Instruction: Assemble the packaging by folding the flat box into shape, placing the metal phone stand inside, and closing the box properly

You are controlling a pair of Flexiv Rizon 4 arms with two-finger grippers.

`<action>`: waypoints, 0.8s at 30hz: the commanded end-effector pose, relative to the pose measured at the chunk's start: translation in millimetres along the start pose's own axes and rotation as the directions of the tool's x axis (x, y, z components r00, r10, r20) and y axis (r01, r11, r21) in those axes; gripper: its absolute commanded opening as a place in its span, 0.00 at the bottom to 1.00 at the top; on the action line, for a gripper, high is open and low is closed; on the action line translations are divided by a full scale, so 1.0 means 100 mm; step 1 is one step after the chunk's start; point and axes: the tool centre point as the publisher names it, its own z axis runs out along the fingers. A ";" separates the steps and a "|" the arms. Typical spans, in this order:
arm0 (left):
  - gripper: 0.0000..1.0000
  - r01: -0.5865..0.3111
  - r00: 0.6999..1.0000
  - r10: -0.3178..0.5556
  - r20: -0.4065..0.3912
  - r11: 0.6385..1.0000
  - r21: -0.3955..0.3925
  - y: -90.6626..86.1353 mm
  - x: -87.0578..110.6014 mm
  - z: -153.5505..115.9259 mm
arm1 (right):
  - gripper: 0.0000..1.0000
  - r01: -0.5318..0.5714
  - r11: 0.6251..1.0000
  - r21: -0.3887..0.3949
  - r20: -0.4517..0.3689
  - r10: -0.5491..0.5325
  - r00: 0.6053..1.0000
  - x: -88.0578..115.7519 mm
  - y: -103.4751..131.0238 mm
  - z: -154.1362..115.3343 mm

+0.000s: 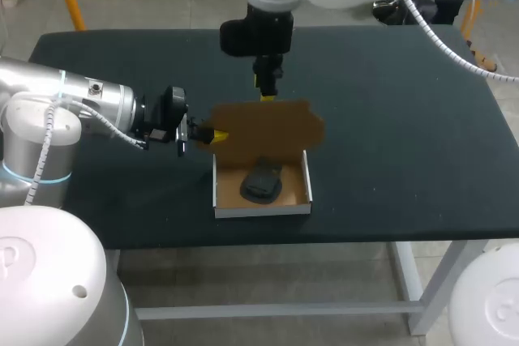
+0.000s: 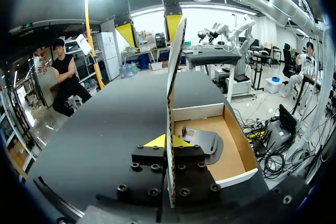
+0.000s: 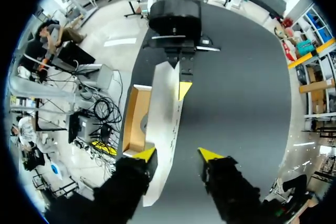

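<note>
Packaging is found folded into shape: the box (image 1: 262,210) sits near the front middle of the surface (image 1: 405,119), its white-walled tray open upward. The metal phone stand (image 1: 261,181) is laid flat inside on the brown floor. The lid (image 1: 268,129) is raised roughly upright from the tray's far wall.

The lid is clamped at one side edge by the left jaws, pressed together on the card from both faces, as is seen edge-on in the left wrist view. This grip is judged to steady the flap along its crease. The right jaws are held apart at the lid's top edge, with the card between the yellow tips, close by one and apart from the other. From there the flap could be pushed down toward the front, so closing is judged the step in hand.

The lid's side tabs must be guided inside the tray walls. The stand appears to lie below the rim. Open surface is left around the box. The surface's front edge is near, and the left arm (image 1: 89,99) lies close beside the tray.
</note>
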 end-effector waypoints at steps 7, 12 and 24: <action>0.00 0.000 1.000 0.000 0.001 1.000 0.001 0.02 0.01 0.02 | 0.57 0.003 1.000 0.006 0.008 -0.003 1.000 0.15 0.05 0.00; 0.00 0.000 1.000 0.000 0.001 1.000 0.001 0.02 0.01 0.02 | 0.63 0.000 1.000 0.013 0.008 0.000 1.000 0.18 0.06 0.02; 0.00 0.000 1.000 0.000 0.001 1.000 0.001 0.02 0.01 0.02 | 0.69 -0.003 1.000 0.030 -0.002 0.003 1.000 0.18 0.10 0.12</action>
